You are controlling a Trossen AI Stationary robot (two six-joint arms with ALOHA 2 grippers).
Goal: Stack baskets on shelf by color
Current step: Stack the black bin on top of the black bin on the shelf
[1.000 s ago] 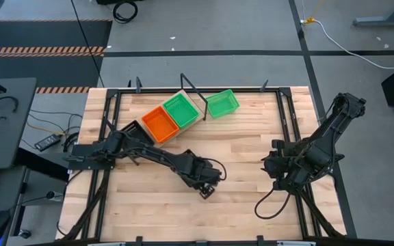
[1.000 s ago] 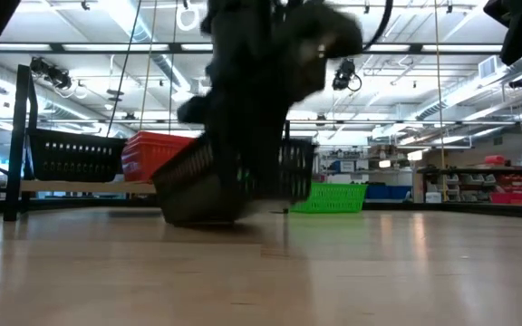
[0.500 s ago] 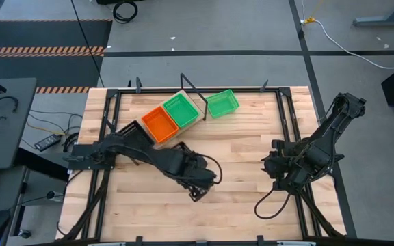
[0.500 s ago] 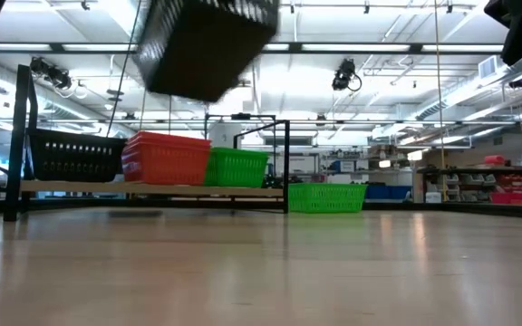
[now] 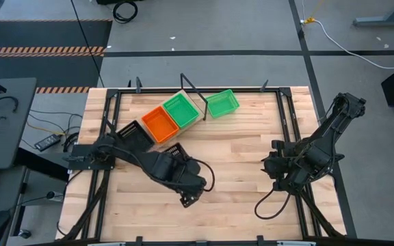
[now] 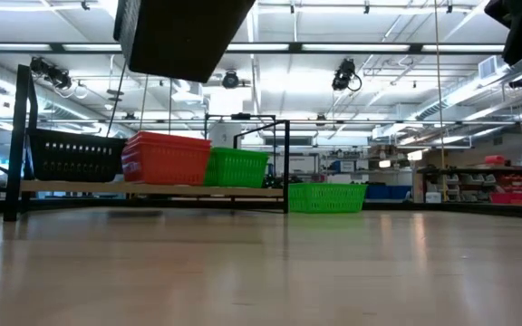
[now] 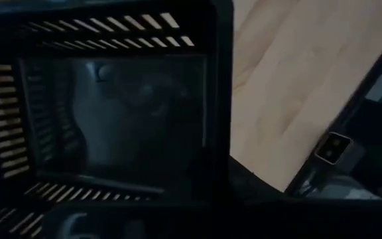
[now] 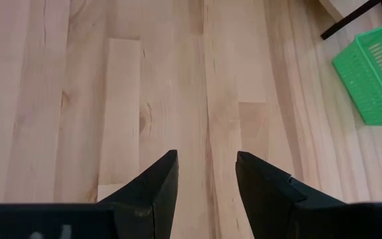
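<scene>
butcher-block tabletop [image 5: 245, 157], warehouse room behind. left hand [image 5: 183, 179] closed on rim of black perforated plastic mesh basket [image 6: 184, 36], held mid-air above tabletop, short of light wood shelf [image 6: 152, 189]. likely light, stiff, slightly flexy mesh; rim wall best grip. low view shows lift height; high view hides basket under arm. right hand [image 8: 206, 176] open, idle at right.

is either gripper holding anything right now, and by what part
The left gripper holds a black basket lifted clear of the table; the grip seems to be on its rim, though the exact spot is hidden. The right gripper is open and empty.
</scene>
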